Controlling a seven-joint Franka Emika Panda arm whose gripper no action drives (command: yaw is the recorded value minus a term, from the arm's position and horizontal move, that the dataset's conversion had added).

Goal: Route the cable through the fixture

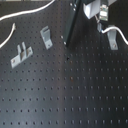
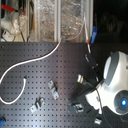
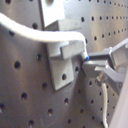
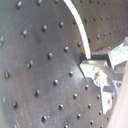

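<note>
The gripper point(image 3: 92, 67) fingers are clamping the cable point(image 3: 35, 32), laying it across a grey bracket point(image 3: 62, 55); routing is looking unfinished.

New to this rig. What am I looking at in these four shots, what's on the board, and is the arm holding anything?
It is one robot arm over a black perforated board. Two pictures come from cameras off the arm; two ride on the gripper. In both wrist views the gripper is pinching a white cable. The first wrist view shows that cable lying across a grey metal bracket screwed to the board. In the first exterior view two more grey brackets stand apart: a slanted one and a low one with two posts. The cable snakes across the board in the second exterior view.
</note>
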